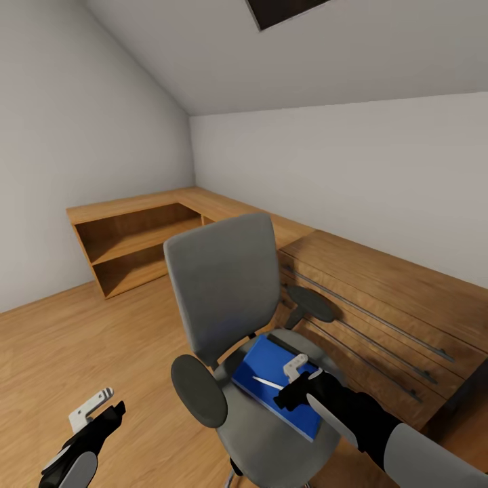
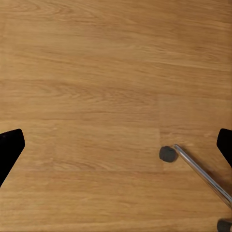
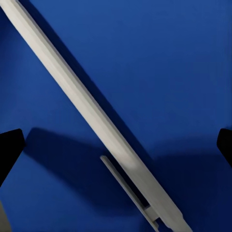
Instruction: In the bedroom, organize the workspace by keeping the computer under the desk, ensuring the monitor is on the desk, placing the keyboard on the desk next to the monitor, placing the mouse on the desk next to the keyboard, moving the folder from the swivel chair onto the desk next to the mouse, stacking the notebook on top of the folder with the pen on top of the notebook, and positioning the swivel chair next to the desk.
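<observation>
Both grippers' jaws stand apart. The right gripper point(image 1: 298, 379) reaches down over the chair point(image 1: 227, 298) seat, its fingers straddling the pen point(image 3: 92, 113) without touching it. The pen lies on the folder point(image 1: 271, 369), which rests flat on the seat. The left gripper point(image 1: 95, 413) hangs low over the wood floor point(image 2: 96, 72) (a chair castor point(image 2: 167, 153) close by). The chair base is mostly hidden. Wooden drawers point(image 1: 379, 305) stand just behind the chair, with low shelves point(image 1: 135, 244) farther off.

White sloped walls point(image 1: 81, 135), wooden floor point(image 1: 68, 352), low wooden shelving point(image 1: 135, 244).
</observation>
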Motion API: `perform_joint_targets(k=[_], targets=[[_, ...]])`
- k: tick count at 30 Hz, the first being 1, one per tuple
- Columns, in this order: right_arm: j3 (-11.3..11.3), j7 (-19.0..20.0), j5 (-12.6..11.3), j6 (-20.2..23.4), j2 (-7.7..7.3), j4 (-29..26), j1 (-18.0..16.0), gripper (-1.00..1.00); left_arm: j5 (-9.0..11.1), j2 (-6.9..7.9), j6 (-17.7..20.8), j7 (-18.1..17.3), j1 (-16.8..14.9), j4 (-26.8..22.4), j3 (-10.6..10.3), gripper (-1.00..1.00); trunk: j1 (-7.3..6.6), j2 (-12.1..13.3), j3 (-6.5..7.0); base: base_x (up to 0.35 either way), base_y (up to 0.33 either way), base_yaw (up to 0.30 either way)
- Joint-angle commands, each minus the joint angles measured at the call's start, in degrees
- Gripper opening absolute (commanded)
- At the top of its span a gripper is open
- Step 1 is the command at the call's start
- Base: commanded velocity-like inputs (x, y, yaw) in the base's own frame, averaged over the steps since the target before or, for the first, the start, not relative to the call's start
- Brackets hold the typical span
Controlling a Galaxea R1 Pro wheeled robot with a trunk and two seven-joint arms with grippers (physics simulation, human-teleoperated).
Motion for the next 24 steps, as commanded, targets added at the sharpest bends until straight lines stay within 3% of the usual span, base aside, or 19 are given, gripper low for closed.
perform_joint_targets(k=[1,2,3,24], targets=[[0.21,-0.23,-0.3,0.2,-0.06,-0.09,-0.07,1.0,0.23,0.07,0.15,0.41,-0.02,-0.09,-0.12,1.0,-0.01,-0.03,-0.06,0.0,0.0,0.0],[0.21,-0.23,-0.32,0.21,-0.06,-0.1,-0.07,1.0,0.23,0.08,0.15,0.41,-0.03,-0.09,-0.11,1.0,-0.01,-0.03,-0.06,0.0,0.0,0.0],[0.19,-0.23,-0.33,0.24,-0.08,-0.11,-0.06,-1.0,0.23,0.07,0.15,0.41,-0.03,-0.09,-0.11,1.0,-0.01,-0.03,-0.06,0.0,0.0,0.0],[0.13,-0.23,-0.38,0.43,-0.23,-0.45,-0.03,-1.0,0.23,0.06,0.15,0.41,-0.03,-0.09,-0.1,1.0,-0.01,-0.03,-0.06,0.0,0.0,0.0]])
